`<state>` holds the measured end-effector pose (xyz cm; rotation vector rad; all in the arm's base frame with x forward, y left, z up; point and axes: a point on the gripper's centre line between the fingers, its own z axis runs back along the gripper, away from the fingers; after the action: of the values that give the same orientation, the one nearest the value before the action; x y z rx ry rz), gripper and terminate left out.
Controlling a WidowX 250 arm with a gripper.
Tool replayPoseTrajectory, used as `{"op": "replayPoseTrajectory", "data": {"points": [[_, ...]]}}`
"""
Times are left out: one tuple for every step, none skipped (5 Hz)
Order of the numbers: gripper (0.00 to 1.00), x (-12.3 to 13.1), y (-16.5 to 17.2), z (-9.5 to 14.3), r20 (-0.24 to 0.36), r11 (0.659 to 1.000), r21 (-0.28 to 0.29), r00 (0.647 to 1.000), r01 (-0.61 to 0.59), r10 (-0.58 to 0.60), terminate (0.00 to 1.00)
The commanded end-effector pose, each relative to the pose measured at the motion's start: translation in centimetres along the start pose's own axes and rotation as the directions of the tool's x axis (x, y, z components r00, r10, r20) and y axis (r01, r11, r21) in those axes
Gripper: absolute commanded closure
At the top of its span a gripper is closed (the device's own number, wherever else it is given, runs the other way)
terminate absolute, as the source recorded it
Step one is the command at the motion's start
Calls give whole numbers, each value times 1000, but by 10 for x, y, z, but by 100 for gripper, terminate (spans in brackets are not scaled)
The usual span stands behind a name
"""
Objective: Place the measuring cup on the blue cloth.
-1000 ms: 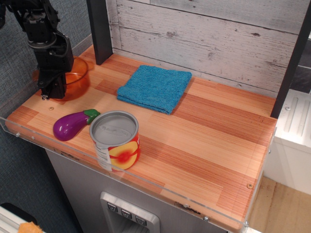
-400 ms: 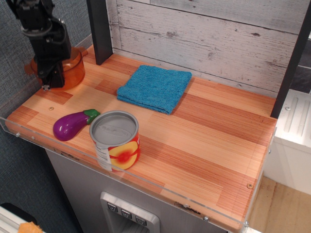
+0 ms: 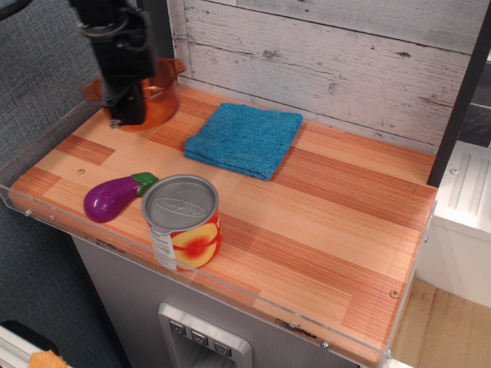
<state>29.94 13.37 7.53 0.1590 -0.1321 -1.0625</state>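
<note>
Moved since a second ago: gripper (image 3: pixel 126 115) and measuring cup (image 3: pixel 149 98) together, up and toward the right along the back of the table (image 3: pixel 330 222). One second ago the cup sat low at the far left edge; 0.4 s ago it was raised slightly in the same corner; now it hangs clear of the wood, near the dark post, with its two handles visible on either side of the arm.

Gripper state: fingers closed on the near rim of the cup, carrying it. Exact finger contact is partly hidden by the gripper body.

Cup position: in the air, left of the blue cloth (image 3: pixel 245 138), near it but not over it. Cloth is flat, unmoved, nothing on it.

Unchanged: toy eggplant (image 3: pixel 116 195) and tin can (image 3: pixel 182 221) at the front edge, both well clear of the likely path.

Judgement: pickup looks done, transport under way. Remaining: carry further right until the cup is above the cloth, lower, release. Grip is on one rim only, so the cup may tilt on set-down.
</note>
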Motion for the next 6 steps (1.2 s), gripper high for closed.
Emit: {"op": "replayPoseTrajectory", "data": {"points": [[100,52,2,15,61,994,34,993,104,-106,0],[100,67,-2,6,68,989,23,987,143,-144,0],[100,78,-2,-5,65,983,26,981,179,-181,0],[100,83,-1,-18,65,981,21,979,193,-194,0],[100,89,3,-26,60,976,27,975,215,-216,0],[0,86,5,-28,49,980,53,980,189,-192,0]]}}
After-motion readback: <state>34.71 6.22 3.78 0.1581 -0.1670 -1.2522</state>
